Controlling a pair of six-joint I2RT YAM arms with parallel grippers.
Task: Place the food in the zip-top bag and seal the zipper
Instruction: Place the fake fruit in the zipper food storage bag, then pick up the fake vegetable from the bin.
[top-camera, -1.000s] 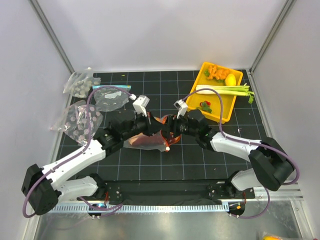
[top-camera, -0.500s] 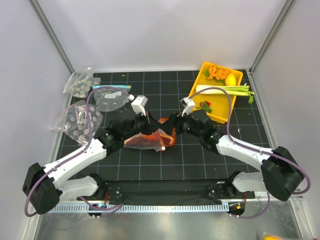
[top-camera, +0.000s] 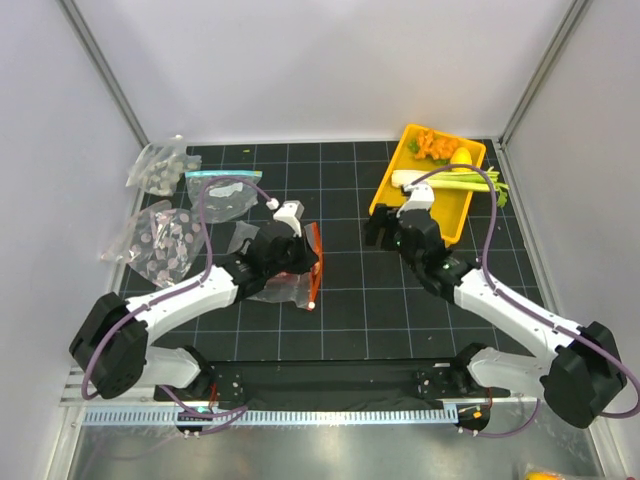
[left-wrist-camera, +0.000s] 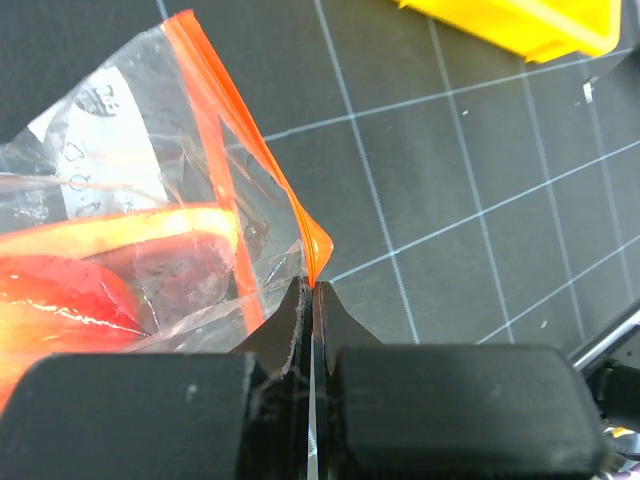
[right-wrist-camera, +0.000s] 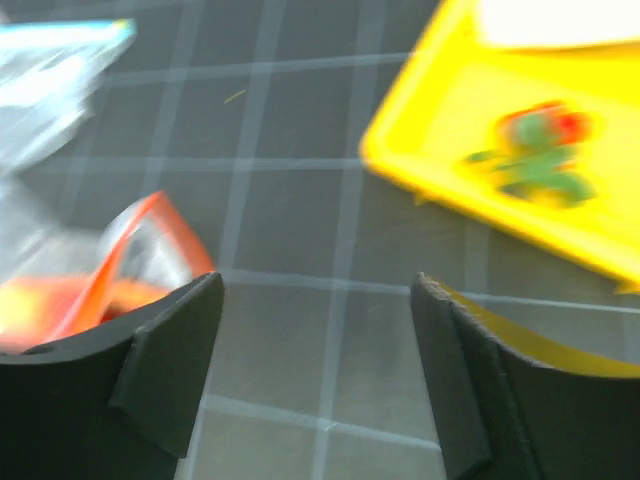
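Observation:
The zip-top bag (top-camera: 285, 285) lies crinkled on the black mat left of centre, with red and orange food (left-wrist-camera: 90, 275) inside it. Its orange-red zipper (top-camera: 320, 262) runs along the bag's right edge. My left gripper (top-camera: 305, 258) is shut on the zipper strip (left-wrist-camera: 300, 225) at a folded point. My right gripper (top-camera: 375, 232) is open and empty, just left of the yellow tray (top-camera: 385, 188) and apart from the bag (right-wrist-camera: 130, 250). Red and green bits (right-wrist-camera: 535, 150) lie in the tray. Orange carrot pieces (top-camera: 432, 143) sit at its far end.
The tray also holds a yellow fruit (top-camera: 461, 158) and a long white-green stalk (top-camera: 450, 180). A clear bag with a light-blue strip (top-camera: 222, 192) and two bags of grey dotted pieces (top-camera: 160, 165) lie at the left. White walls enclose the mat.
My right gripper has let go of the bag, opened and drawn back right toward the tray. My left gripper has kept hold of the zipper and carried the bag slightly left.

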